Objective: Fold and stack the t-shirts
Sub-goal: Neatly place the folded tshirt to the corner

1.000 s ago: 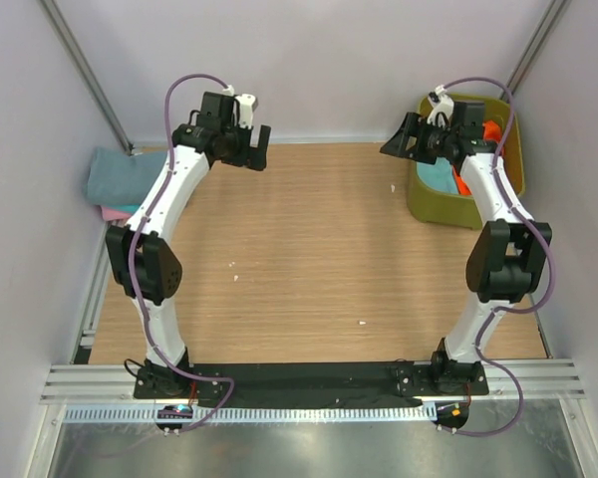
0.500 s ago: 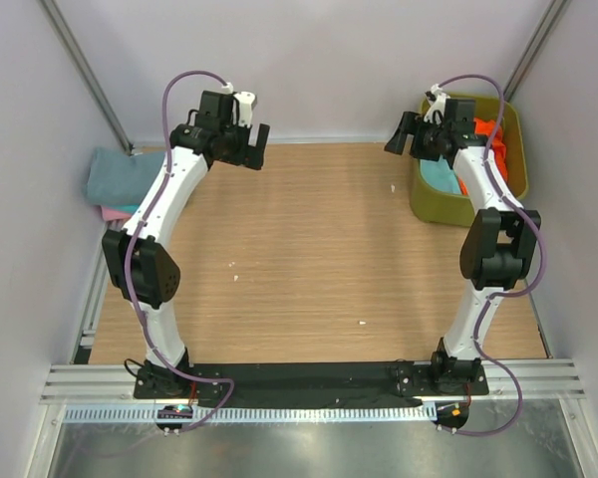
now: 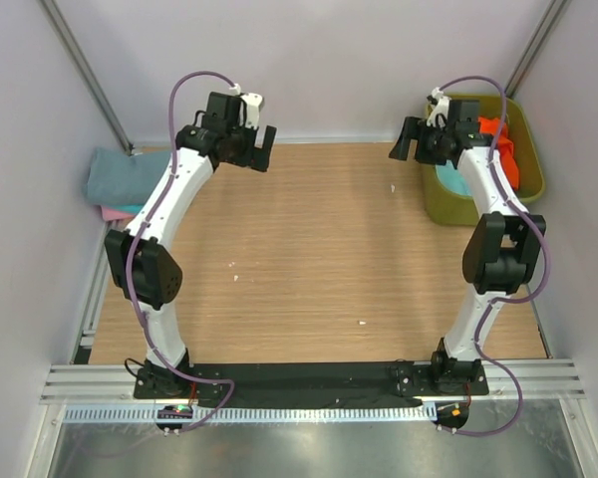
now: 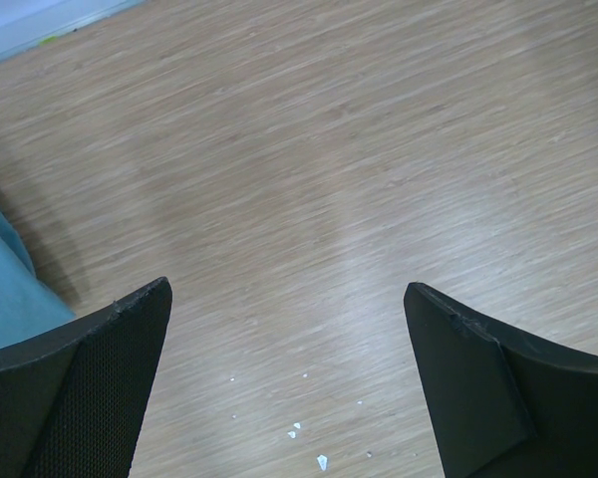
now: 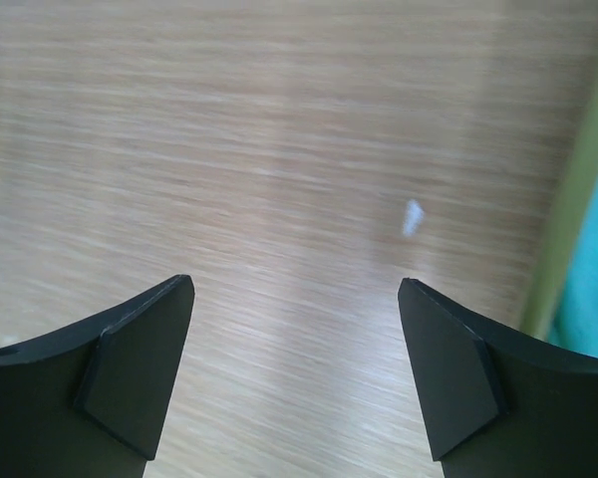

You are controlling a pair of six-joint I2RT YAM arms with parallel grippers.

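A folded dusty grey-blue t-shirt [image 3: 123,174] lies on a pink one [image 3: 115,212] at the table's far left edge; its corner shows in the left wrist view [image 4: 5,289]. An orange t-shirt [image 3: 502,149] and a turquoise one [image 3: 456,182] lie in the olive-green tub [image 3: 483,207] at the far right; the turquoise cloth shows in the right wrist view [image 5: 590,289]. My left gripper [image 3: 262,149] is open and empty above the bare table, right of the folded stack. My right gripper [image 3: 403,139] is open and empty, just left of the tub.
The wooden table [image 3: 309,259] has small white specks [image 4: 309,443]. Grey walls close in the back and sides. A metal rail [image 3: 309,378] runs along the near edge by the arm bases.
The right gripper has dipped and turned slightly, and the tub has shifted slightly right. The left gripper has barely moved.
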